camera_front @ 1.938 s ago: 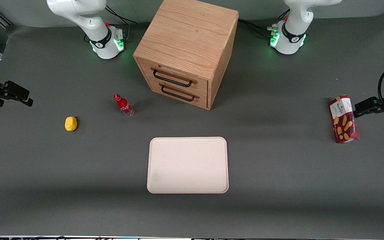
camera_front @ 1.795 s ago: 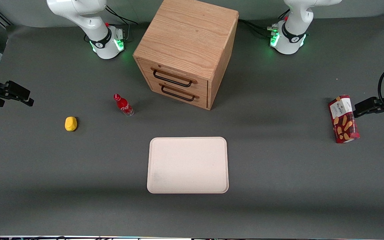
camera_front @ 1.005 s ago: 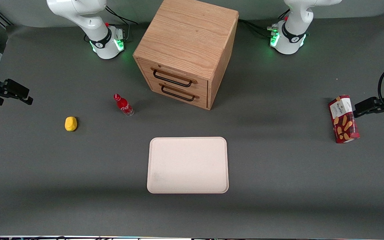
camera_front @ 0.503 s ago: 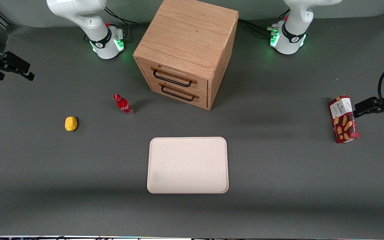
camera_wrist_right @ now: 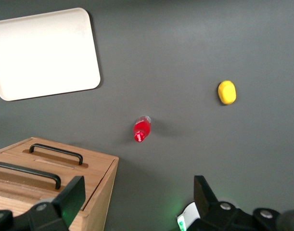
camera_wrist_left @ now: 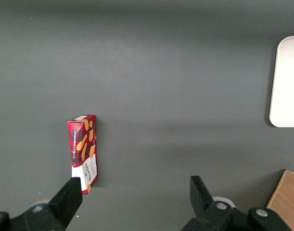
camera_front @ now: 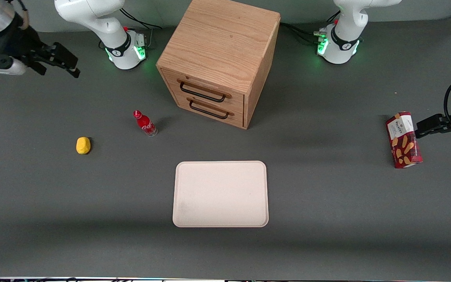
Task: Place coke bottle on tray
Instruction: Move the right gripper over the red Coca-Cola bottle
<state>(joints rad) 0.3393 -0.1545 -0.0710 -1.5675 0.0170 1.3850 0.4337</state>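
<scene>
Spread wide and holding nothing, the claw (camera_front: 71, 66) is held high above the counter (camera_front: 327, 196) at the working arm's end, close to that arm's base and well apart from the coke bottle (camera_front: 145, 123). The bottle is seen standing on the counter, apparently upright, just in front of the drawer cabinet (camera_front: 219, 58) and offset toward the working arm's end. It is farther from the front camera than the tray (camera_front: 220, 194), which lies bare near the middle of the counter.

The step in hand is judged to be the approach, with nothing grasped yet. It is best done if the claw is brought over the red cap (camera_wrist_right: 141, 129), lowered with the fingers straddling the body, and pressed together below the neck, where the narrow bottle is less likely to be tipped. A slow descent is advised, since so small and light a thing is easily knocked over.

A yellow lump (camera_front: 83, 145) lies nearer the working arm's end than the bottle and apart from it, and should not be touched. The cabinet corner is close to the bottle and should be given room. A red snack box (camera_front: 403, 140) lies toward the parked arm's end, out of the way. Nothing is seen between bottle and tray.
</scene>
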